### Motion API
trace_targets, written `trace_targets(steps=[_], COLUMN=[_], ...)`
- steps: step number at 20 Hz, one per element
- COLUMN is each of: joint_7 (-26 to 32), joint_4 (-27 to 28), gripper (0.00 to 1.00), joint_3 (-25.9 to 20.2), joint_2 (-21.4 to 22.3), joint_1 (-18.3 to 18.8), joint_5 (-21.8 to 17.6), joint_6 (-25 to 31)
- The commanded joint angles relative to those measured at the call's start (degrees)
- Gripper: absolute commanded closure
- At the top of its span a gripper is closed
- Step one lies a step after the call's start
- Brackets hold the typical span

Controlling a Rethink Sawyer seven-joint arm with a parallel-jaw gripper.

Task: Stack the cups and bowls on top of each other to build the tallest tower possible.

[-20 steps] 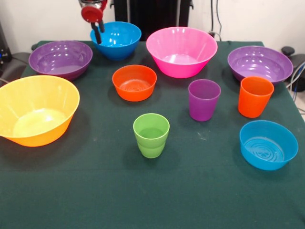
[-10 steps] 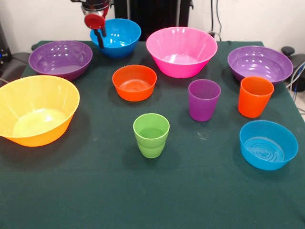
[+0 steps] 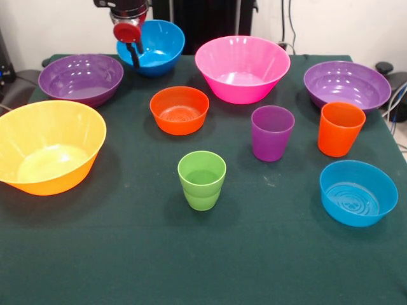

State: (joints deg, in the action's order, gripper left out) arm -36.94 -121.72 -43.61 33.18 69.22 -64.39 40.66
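The medium blue bowl (image 3: 152,46) sits at the far edge of the worktop (image 3: 127,254), and the end effector (image 3: 135,49) has its dark fingers pinched over the bowl's near-left rim, so it looks closed on that rim. I'd say the step in hand is lifting this bowl away; no tower exists yet. The green cup (image 3: 202,180) stands alone, well in front of the blue bowl, and seems a likely base. The next move calls for a clean lift and a level carry to centre the bowl over the cup's mouth. The small orange bowl (image 3: 179,109) lies between them, so the carry has to clear it. No brand, label or writing can be read anywhere.
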Motion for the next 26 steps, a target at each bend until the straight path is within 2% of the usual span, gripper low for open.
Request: trace_targets(steps=[1,7,14,16,23,26], joint_7=[-2.0,0.2,3.1,3.0,1.9,-0.8], joint_4=[4.0,2.0,-0.2,-0.4,0.3,2.1], gripper=[0.0,0.0,0.0,0.0,0.0,0.0], joint_3=[3.3,0.8,-3.2,-3.1,-0.4,2.9], joint_2=[-2.0,2.0,7.9,8.8,7.1,3.8], joint_1=[-3.9,-3.2,-2.7,-3.1,-4.7,-6.8], joint_5=[-5.2,0.4,8.8,9.5,7.5,3.9], joint_6=[-3.3,-1.3,2.2,2.2,0.6,-0.1])
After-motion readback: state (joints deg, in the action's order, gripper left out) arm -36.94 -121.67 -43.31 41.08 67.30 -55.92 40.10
